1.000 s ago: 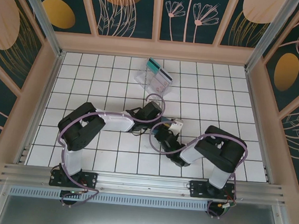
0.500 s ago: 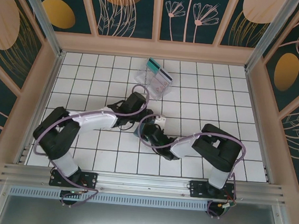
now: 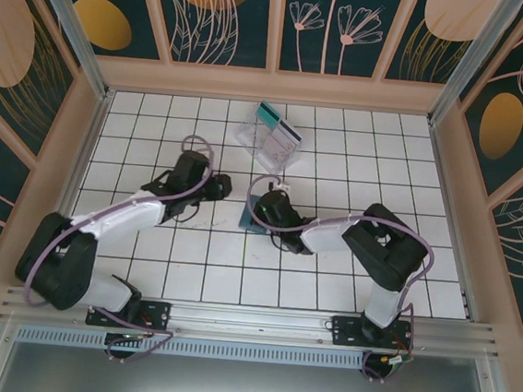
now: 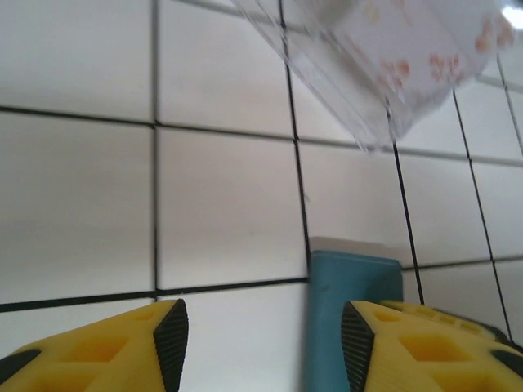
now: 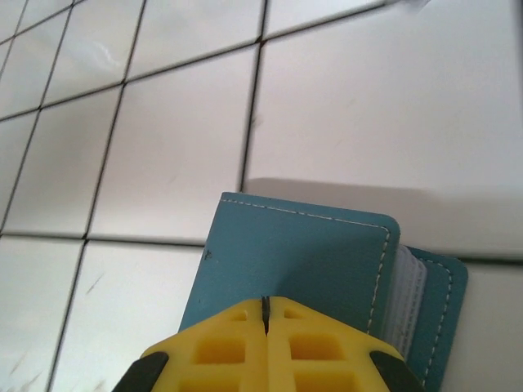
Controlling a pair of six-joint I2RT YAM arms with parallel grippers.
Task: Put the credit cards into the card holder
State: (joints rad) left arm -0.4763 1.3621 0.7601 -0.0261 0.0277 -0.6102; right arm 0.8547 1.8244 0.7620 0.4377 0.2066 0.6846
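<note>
The card holder (image 3: 252,222) lies on the tiles at mid-table, a dark-teal folded wallet (image 5: 294,253) whose right edge gapes a little and shows pale pockets. My right gripper (image 3: 269,209) is shut, with its closed tips (image 5: 265,309) down on the cover and nothing between them. My left gripper (image 3: 214,191) stands open to the left of the holder, raised over bare tile. Its right fingertip is beside the holder's (image 4: 347,302) edge, apart from it. The credit cards, one teal-green (image 3: 267,115) and one whitish with a dark stripe (image 3: 289,130), stand in the clear tray (image 3: 267,141).
The clear plastic tray (image 4: 384,65) sits a tile or so beyond the holder, towards the back wall. Wooden walls frame the tiled floor on three sides. Open tiles lie to the left and to the right of both arms.
My left arm has swung out to the left, away from the holder, and its jaws have opened. My right gripper, still shut, has slid left and farther from its base over the holder.
</note>
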